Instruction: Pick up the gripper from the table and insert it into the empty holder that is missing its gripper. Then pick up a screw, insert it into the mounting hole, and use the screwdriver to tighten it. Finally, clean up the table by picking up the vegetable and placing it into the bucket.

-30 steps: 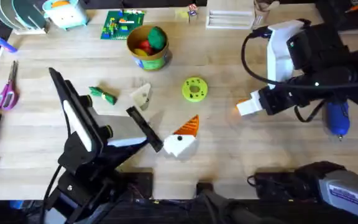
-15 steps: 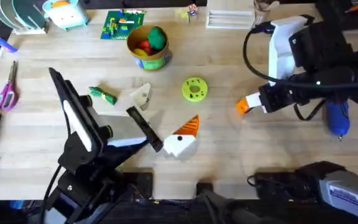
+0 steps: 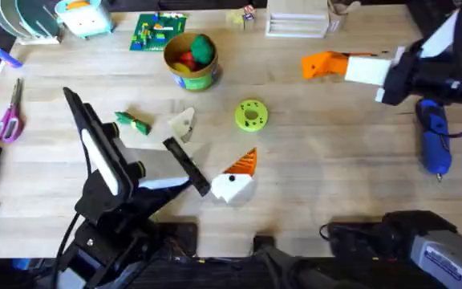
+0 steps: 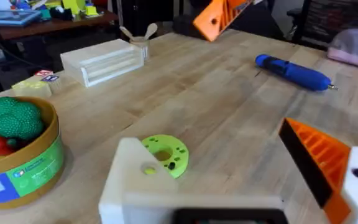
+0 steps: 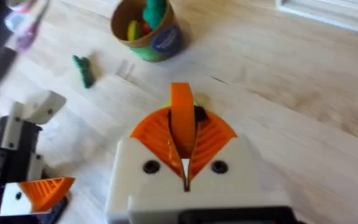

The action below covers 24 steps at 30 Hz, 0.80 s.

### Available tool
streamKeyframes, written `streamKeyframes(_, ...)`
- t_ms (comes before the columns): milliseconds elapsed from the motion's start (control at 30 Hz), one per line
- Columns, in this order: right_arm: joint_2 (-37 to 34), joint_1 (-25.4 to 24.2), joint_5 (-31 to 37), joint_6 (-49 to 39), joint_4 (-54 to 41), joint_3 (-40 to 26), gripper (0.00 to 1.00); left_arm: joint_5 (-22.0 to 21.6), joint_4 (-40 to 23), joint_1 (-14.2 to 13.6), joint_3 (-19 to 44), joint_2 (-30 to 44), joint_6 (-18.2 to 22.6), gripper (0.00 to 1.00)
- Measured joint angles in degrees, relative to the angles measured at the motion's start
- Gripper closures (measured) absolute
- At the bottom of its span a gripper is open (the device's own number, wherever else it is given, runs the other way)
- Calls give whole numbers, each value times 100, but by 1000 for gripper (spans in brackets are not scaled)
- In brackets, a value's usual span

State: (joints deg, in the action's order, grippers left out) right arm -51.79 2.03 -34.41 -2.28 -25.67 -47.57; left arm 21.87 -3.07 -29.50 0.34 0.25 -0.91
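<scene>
The right pincer (image 5: 182,134) is seen clamped on the small loose orange ribbed plastic wedge (image 5: 180,106), which stands on edge between the two orange pads with much of its length left projecting beyond them. It is held high over the far right of the pale wooden surface (image 3: 335,185), well apart from the cream-white triangular plastic holder (image 3: 183,124) for which it is meant. The left pincer (image 3: 237,175) is held apart with nothing in it, low over the middle of the surface, and that holder is its own bare finger. A slip is judged the first risk: with so narrow a hold, the wedge could be twisted or dropped during the long carry across. A second risk lies at the holder, which is fixed to the left pincer. Unless the left arm holds it steady, it may be pushed aside by an off-line insertion. The approach path is also crowded by the left arm, so a collision could be caused by a low descent. Whether the holder's slot is turned towards the approach cannot be told.
</scene>
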Motion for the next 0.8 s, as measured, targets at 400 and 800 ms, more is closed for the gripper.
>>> streamKeyframes(400, -2125, 315, -2807, 2293, 2544, 1014, 992, 0, 0, 0, 0, 0, 0, 8)
streamKeyframes(800, -3610, 1274, -3969, 4715, 5428, 1014, 992, 174, 4, 0, 0, 0, -244, 8)
